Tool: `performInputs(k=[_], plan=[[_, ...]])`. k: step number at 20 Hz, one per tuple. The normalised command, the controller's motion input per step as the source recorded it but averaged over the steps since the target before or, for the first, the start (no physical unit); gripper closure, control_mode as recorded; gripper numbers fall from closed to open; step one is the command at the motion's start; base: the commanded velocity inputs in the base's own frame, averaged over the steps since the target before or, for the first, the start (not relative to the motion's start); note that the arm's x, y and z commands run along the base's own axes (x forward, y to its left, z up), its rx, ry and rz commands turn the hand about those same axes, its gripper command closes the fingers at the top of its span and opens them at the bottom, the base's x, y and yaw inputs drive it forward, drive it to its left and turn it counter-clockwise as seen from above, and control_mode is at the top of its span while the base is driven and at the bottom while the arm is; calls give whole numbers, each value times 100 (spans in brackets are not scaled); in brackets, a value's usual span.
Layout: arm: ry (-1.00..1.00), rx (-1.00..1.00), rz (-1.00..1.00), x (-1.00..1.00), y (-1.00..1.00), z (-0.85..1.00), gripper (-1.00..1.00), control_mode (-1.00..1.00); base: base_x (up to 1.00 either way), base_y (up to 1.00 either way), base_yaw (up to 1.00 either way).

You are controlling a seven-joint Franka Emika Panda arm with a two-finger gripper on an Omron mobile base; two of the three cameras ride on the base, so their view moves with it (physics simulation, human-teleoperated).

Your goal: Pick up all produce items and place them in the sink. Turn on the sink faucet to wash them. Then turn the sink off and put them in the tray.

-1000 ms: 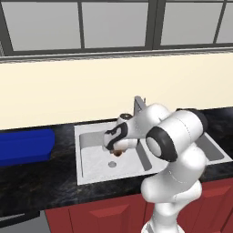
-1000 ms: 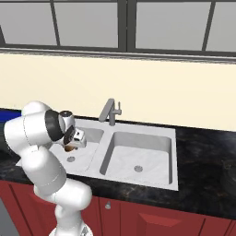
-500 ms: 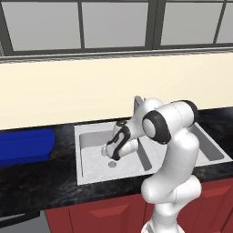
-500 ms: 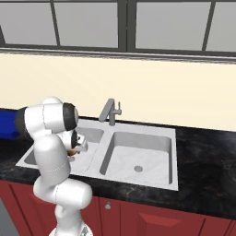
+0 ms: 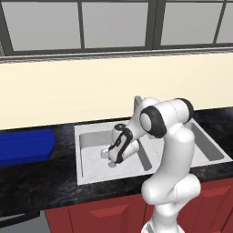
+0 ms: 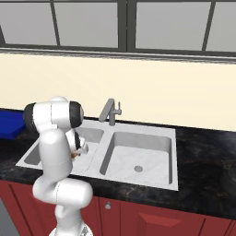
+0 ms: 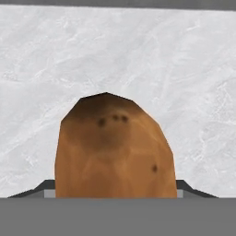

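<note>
The produce item, a brown-orange potato [image 7: 115, 147], sits between my fingertips, and the gripper [image 7: 117, 189] is shut on it. The marbled floor of the sink [image 7: 184, 69] lies behind it. In the left base view my gripper [image 5: 110, 157] hangs low in the left basin of the sink [image 5: 91, 129]. From the right base view the gripper [image 6: 76, 151] shows a speck of orange potato [image 6: 73, 156] beside the arm. The sink faucet [image 6: 109, 110] stands behind the divider. The blue tray [image 5: 22, 145] lies on the counter left of the sink.
Black counter [image 6: 203, 152] surrounds the sink, and the right basin [image 6: 138, 156] has a round drain. A cream wall and windows rise behind. Red cabinet fronts [image 5: 100, 214] run below the counter edge.
The arm's upper links have swung more upright, while the hand has stayed low in the left basin. The grip on the potato has not altered.
</note>
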Motion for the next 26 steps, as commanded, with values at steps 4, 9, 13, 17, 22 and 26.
performInputs(k=[4,9,13,17,22,26], plan=[[2,-2,0,3,0,-15,-100,-100,0,0,0],[-5,0,2,0,0,4,-100,-100,0,0,0],[-13,0,3,-9,0,27,-100,-100,0,0,0],[-11,0,2,-11,0,29,-100,-100,0,0,0],[-13,0,1,-20,0,60,-100,-100,0,0,0],[-11,0,0,-27,0,90,-100,-100,0,0,0]])
